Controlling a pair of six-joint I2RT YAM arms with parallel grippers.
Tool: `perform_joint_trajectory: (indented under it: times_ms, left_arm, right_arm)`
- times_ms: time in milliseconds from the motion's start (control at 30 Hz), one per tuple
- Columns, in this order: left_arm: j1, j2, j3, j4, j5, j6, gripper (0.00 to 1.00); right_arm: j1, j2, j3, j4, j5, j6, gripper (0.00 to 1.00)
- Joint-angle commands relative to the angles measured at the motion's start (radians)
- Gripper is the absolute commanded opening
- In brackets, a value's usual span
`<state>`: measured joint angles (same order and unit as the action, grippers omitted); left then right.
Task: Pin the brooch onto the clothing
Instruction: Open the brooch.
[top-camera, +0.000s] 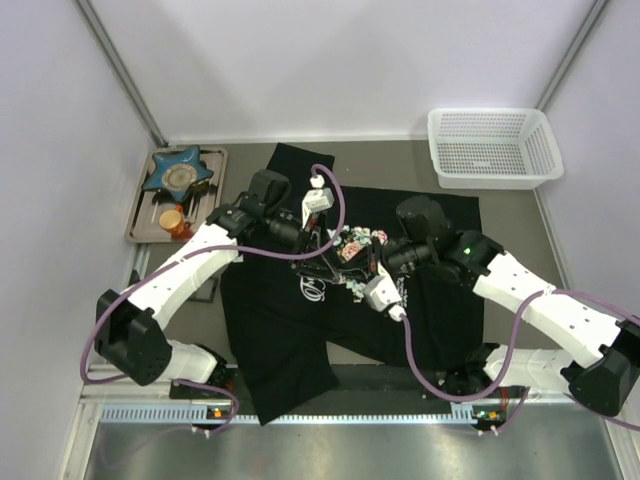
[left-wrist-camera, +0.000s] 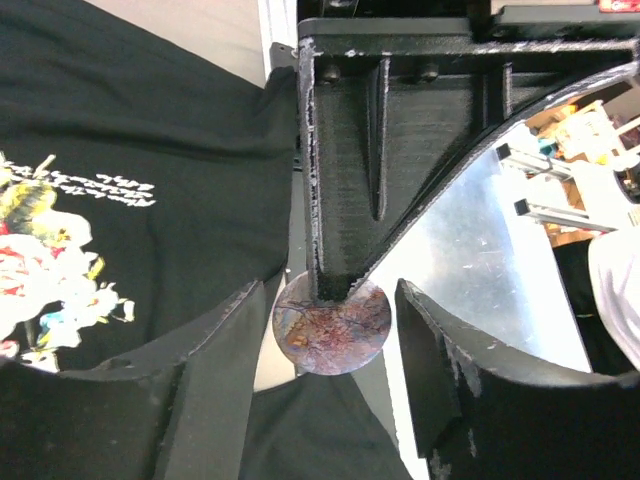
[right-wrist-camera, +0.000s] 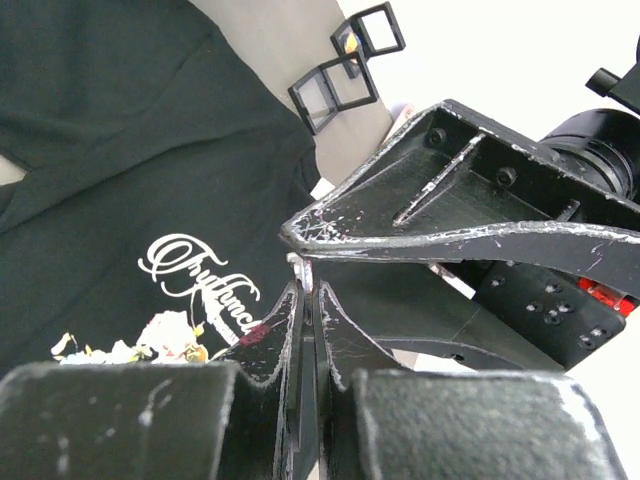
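Observation:
The brooch (left-wrist-camera: 330, 338), a small round pinkish disc, hangs above the clothing (top-camera: 280, 330), a black T-shirt with a rose print and white lettering spread on the table. My left gripper (left-wrist-camera: 331, 318) is open around the disc, one finger on each side of the rim. My right gripper (left-wrist-camera: 335, 280) comes in from the opposite side and is shut on the disc's top edge. In the right wrist view the brooch (right-wrist-camera: 303, 268) shows edge-on as a thin pale sliver between the closed tips of the right gripper (right-wrist-camera: 310, 292). From above, the left gripper (top-camera: 328, 240) and right gripper (top-camera: 352, 258) meet over the print.
A white mesh basket (top-camera: 490, 147) stands at the back right. A tray (top-camera: 215, 170) at the back left carries a blue star-shaped dish (top-camera: 178, 172) and a small orange item (top-camera: 172, 217). Two black square frames (right-wrist-camera: 335, 90) lie beyond the shirt's edge.

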<state>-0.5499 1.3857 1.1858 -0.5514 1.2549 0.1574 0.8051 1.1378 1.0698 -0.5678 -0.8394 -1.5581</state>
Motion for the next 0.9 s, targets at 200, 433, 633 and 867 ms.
perform_joint_trajectory:
  times_ms: [200,433,633,867]
  left_arm:
    - [0.266,-0.12,0.015,0.307,-0.117,-0.274,0.79]
    - [0.32,-0.204,-0.086,0.547,-0.207,-0.412,0.72]
    - [0.254,-0.232,-0.14,0.582,-0.219,-0.372,0.65]
    - [0.18,-0.215,-0.141,0.556,-0.198,-0.341,0.61]
  right_arm:
    - [-0.138,0.097,0.243,0.026,0.02,0.727,0.0]
    - [-0.287,0.172,0.311,0.09,-0.073,1.364,0.0]
    - [-0.3,0.18,0.274,0.17,-0.167,1.693,0.0]
    - [-0.299,0.195,0.256,0.212,-0.224,1.767,0.0]
